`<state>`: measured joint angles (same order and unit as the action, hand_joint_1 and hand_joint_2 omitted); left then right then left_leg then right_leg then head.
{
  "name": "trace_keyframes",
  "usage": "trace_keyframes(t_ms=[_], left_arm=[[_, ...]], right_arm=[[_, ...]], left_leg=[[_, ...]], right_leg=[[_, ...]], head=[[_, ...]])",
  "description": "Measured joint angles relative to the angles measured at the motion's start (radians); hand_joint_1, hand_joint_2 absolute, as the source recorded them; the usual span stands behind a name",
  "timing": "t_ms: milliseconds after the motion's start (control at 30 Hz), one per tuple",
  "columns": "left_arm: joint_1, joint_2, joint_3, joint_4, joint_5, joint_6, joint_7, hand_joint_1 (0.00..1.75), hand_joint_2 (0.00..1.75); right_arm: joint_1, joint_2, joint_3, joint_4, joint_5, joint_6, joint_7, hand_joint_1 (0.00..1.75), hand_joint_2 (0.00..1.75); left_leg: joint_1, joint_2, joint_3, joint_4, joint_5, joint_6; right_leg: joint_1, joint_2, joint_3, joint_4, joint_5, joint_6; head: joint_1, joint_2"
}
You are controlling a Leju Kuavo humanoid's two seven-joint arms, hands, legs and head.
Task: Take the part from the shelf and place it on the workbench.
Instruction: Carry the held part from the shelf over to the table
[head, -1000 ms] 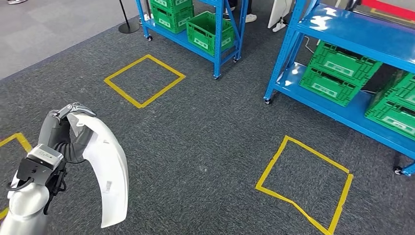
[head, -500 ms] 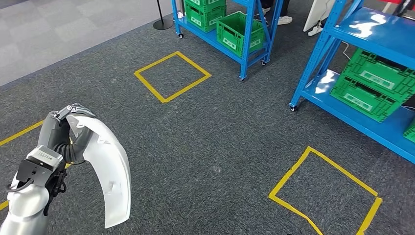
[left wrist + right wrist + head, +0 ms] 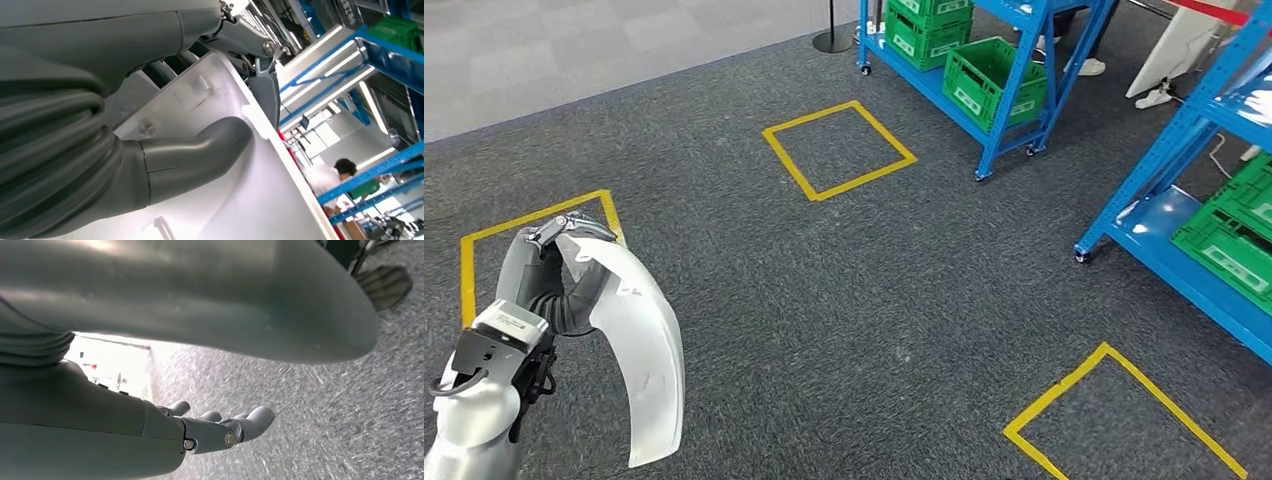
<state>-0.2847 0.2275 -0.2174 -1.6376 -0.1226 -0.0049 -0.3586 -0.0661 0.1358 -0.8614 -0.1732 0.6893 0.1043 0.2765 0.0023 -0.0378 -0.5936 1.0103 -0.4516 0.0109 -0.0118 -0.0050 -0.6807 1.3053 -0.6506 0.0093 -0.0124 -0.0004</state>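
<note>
The part (image 3: pixel 639 350) is a long curved white plastic shell, seen at the lower left of the head view. My left hand (image 3: pixel 549 270) grips its upper end, so the shell arcs down toward the floor. In the left wrist view my grey thumb (image 3: pixel 200 150) presses on the inner white face of the part (image 3: pixel 260 200), and darker fingers (image 3: pixel 265 90) hook over its edge. In the right wrist view my right hand (image 3: pixel 210 427) hangs over grey carpet with its fingers loosely extended and nothing in them.
Blue wheeled shelves (image 3: pixel 984 90) with green crates (image 3: pixel 984 75) stand at the upper middle, another blue shelf (image 3: pixel 1194 200) at the right. Yellow tape squares (image 3: pixel 839 150) mark the grey carpet. A person (image 3: pixel 330 180) stands in the distance in the left wrist view.
The camera has turned to the left: shelves and tape squares have slid rightward in the head view. My left hand keeps the same hold on the part.
</note>
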Motion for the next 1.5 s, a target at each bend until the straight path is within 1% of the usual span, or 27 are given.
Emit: trace_keyframes(t_ms=[33,67,100,167,233,300,367,433,500,533,567,600,667,733,800,867,933,1000,1033,1067,1167,1233,1300,1333,1400,1467,1500], left_arm=[[-0.001,-0.001,0.0,0.0,-0.001,-0.002,0.002,1.75,1.75],[-0.003,-0.001,0.0,0.0,-0.002,-0.004,0.005,1.75,1.75],[-0.007,-0.001,0.0,0.0,-0.003,-0.006,0.007,1.75,1.75],[-0.016,-0.002,0.0,0.0,-0.003,-0.009,0.009,1.75,1.75],[-0.022,-0.003,0.0,0.0,-0.004,-0.01,0.009,1.75,1.75],[-0.023,-0.003,0.0,0.0,-0.004,-0.011,0.01,1.75,1.75],[-0.026,-0.002,0.001,0.001,-0.004,-0.011,0.01,1.75,1.75],[-0.031,-0.001,0.002,0.003,-0.004,-0.011,0.01,1.75,1.75],[-0.031,-0.002,0.002,0.008,-0.005,-0.011,0.01,1.75,1.75],[-0.03,-0.002,0.002,0.011,-0.005,-0.011,0.01,1.75,1.75],[-0.03,-0.002,0.002,0.013,-0.006,-0.011,0.01,1.75,1.75],[-0.03,-0.002,0.002,0.014,-0.006,-0.011,0.01,1.75,1.75],[-0.031,-0.003,0.002,0.015,-0.01,-0.01,0.009,1.75,1.75],[-0.031,-0.002,0.002,0.015,-0.013,-0.009,0.008,1.75,1.75],[-0.03,0.0,0.002,0.015,-0.014,-0.008,0.008,1.75,1.75],[-0.031,0.0,0.003,0.013,-0.014,-0.007,0.007,1.75,1.75],[-0.031,-0.001,0.003,0.014,-0.015,-0.006,0.005,1.75,1.75],[-0.025,-0.003,0.003,0.017,-0.016,-0.004,0.003,1.75,1.75],[-0.022,-0.004,0.003,0.019,-0.017,-0.003,0.001,1.75,1.75],[-0.019,-0.005,0.003,0.022,-0.017,-0.001,0.0,1.75,1.75],[-0.017,-0.006,0.004,0.026,-0.017,0.003,-0.006,1.75,1.75],[-0.017,-0.006,0.005,0.027,-0.017,0.005,-0.011,1.75,1.75],[-0.011,-0.006,0.008,0.027,-0.019,0.008,-0.014,1.75,1.75],[-0.005,-0.006,0.01,0.027,-0.021,0.01,-0.016,1.75,1.75],[0.008,-0.005,0.016,0.026,-0.025,0.013,-0.021,1.75,1.75],[0.021,-0.005,0.017,0.026,-0.027,0.014,-0.028,1.75,1.75],[0.031,-0.005,0.018,0.026,-0.027,0.014,-0.031,1.75,1.75]], right_arm=[[0.001,0.0,0.0,0.0,0.0,0.0,0.001,0.0,0.0],[0.0,0.0,0.0,0.0,0.0,0.0,0.002,0.0,0.0],[-0.001,0.0,0.0,0.0,0.0,0.0,0.002,0.0,0.0],[-0.002,0.0,0.0,0.0,0.001,0.0,0.001,0.0,0.0],[-0.004,0.0,0.0,0.0,0.001,0.0,-0.003,0.0,0.0],[-0.005,0.0,0.0,0.0,0.002,0.001,-0.005,0.0,0.0],[-0.005,0.0,0.0,0.0,0.003,0.002,-0.002,0.0,0.0],[-0.004,0.0,0.0,0.0,0.005,0.002,-0.002,0.0,0.0],[-0.002,-0.001,0.0,0.0,0.007,0.003,-0.002,0.0,0.0],[-0.002,-0.001,0.0,0.0,0.008,0.003,-0.001,0.0,0.0],[-0.002,-0.001,0.0,0.0,0.008,0.004,-0.001,0.0,0.0],[-0.003,-0.001,0.0,0.0,0.008,0.005,-0.001,0.0,0.0],[-0.004,-0.001,0.0,0.0,0.008,0.008,-0.002,0.0,0.0],[-0.004,0.0,0.0,0.0,0.008,0.009,-0.003,0.0,0.0],[-0.005,0.0,0.0,0.0,0.008,0.009,-0.004,0.0,0.0],[-0.007,0.0,0.0,0.0,0.008,0.01,0.001,0.0,0.0],[-0.006,0.001,0.0,0.0,0.008,0.01,0.005,0.0,0.0],[-0.002,0.0,0.0,0.0,0.008,0.011,0.005,0.0,0.0],[0.0,0.0,0.0,0.0,0.007,0.011,0.006,0.0,0.0],[0.001,0.0,0.0,0.0,0.007,0.01,0.006,0.0,0.0],[0.0,0.0,0.0,0.0,0.006,0.009,0.005,0.0,0.0],[-0.002,0.001,0.0,0.0,0.004,0.007,0.002,0.0,0.0],[-0.004,0.002,0.0,0.0,0.003,0.004,-0.001,0.0,0.0],[-0.005,0.002,0.0,0.0,0.003,0.002,-0.001,0.0,0.0],[-0.004,0.003,0.0,0.0,0.002,0.0,-0.001,0.0,0.0],[0.0,0.003,0.0,0.0,0.002,-0.002,-0.001,0.0,0.0],[0.002,0.003,0.0,0.0,0.002,-0.002,-0.001,0.0,0.0]], left_leg=[[0.001,-0.014,-0.001,0.002,0.0,-0.001],[0.002,-0.029,-0.001,0.005,-0.001,-0.002],[0.003,-0.042,-0.002,0.01,-0.003,-0.005],[0.004,-0.067,-0.007,0.021,-0.007,-0.017],[0.004,-0.088,-0.014,0.023,-0.007,-0.033],[0.007,-0.101,-0.02,0.018,-0.002,-0.048],[0.004,-0.057,-0.037,0.046,-0.021,-0.056],[0.002,0.008,-0.086,0.153,-0.082,-0.061],[0.004,0.027,-0.144,0.276,-0.134,-0.064],[0.004,0.029,-0.152,0.297,-0.134,-0.063],[0.004,0.032,-0.138,0.278,-0.116,-0.061],[0.002,0.041,-0.105,0.219,-0.085,-0.057],[-0.007,0.085,-0.025,0.079,-0.034,-0.043],[-0.017,0.107,0.008,0.017,-0.02,-0.031],[-0.019,0.083,0.008,0.011,-0.015,-0.021],[-0.012,0.06,0.014,-0.001,-0.007,-0.01],[-0.006,0.038,0.016,-0.008,-0.002,-0.003],[-0.004,0.012,0.014,-0.006,-0.001,-0.001],[-0.003,-0.002,0.013,-0.003,-0.002,-0.001],[-0.001,-0.016,0.012,0.0,-0.003,-0.003],[0.005,-0.056,0.007,0.016,-0.011,-0.018],[0.005,-0.077,-0.001,0.022,-0.014,-0.033],[0.006,-0.095,-0.007,0.017,-0.01,-0.047],[0.007,-0.09,-0.01,0.018,-0.011,-0.052],[0.005,-0.043,-0.033,0.064,-0.042,-0.059],[0.003,0.012,-0.09,0.186,-0.109,-0.062],[0.003,0.023,-0.12,0.25,-0.136,-0.063]], right_leg=[[-0.001,0.002,-0.009,0.008,0.012,0.0],[-0.002,0.005,0.001,-0.023,0.041,0.0],[-0.005,0.015,0.029,-0.087,0.081,0.001],[-0.011,0.057,0.081,-0.206,0.131,0.003],[-0.009,0.074,0.097,-0.245,0.138,-0.005],[-0.006,0.049,0.098,-0.25,0.143,-0.023],[-0.006,0.026,0.103,-0.259,0.148,-0.039],[-0.002,0.001,0.104,-0.263,0.148,-0.049],[0.003,-0.027,0.104,-0.263,0.146,-0.054],[0.005,-0.04,0.105,-0.263,0.145,-0.055],[0.007,-0.054,0.106,-0.263,0.143,-0.056],[0.008,-0.066,0.109,-0.263,0.141,-0.055],[0.012,-0.088,0.116,-0.262,0.135,-0.051],[0.013,-0.107,0.121,-0.262,0.131,-0.042],[0.012,-0.124,0.126,-0.264,0.128,-0.031],[0.009,-0.088,0.122,-0.242,0.11,-0.02],[0.004,-0.023,0.076,-0.144,0.059,-0.012],[0.002,0.0,0.007,-0.02,0.016,-0.008],[0.001,0.001,-0.012,0.006,0.018,-0.006],[0.0,0.003,-0.013,-0.004,0.039,-0.004],[-0.01,0.039,0.062,-0.183,0.135,0.002],[-0.011,0.059,0.088,-0.244,0.15,-0.002],[-0.009,0.041,0.088,-0.246,0.152,-0.017],[-0.009,0.031,0.089,-0.249,0.154,-0.025],[-0.009,0.01,0.091,-0.256,0.158,-0.04],[-0.004,-0.012,0.092,-0.257,0.157,-0.049],[-0.001,-0.024,0.091,-0.257,0.156,-0.051]], head=[[0.0,0.0],[0.001,0.0],[0.001,0.0],[0.001,0.0],[0.002,0.0],[0.002,0.0],[-0.001,0.0],[-0.005,0.0],[-0.006,0.0],[-0.006,0.0],[-0.006,0.0],[-0.006,0.0],[-0.006,0.0],[-0.005,0.0],[-0.005,0.0],[-0.004,0.0],[-0.002,0.0],[0.0,0.0],[0.0,0.0],[0.0,0.0],[0.001,0.0],[0.002,0.0],[0.002,0.0],[0.002,0.0],[-0.003,0.0],[-0.008,0.0],[-0.008,0.0]])
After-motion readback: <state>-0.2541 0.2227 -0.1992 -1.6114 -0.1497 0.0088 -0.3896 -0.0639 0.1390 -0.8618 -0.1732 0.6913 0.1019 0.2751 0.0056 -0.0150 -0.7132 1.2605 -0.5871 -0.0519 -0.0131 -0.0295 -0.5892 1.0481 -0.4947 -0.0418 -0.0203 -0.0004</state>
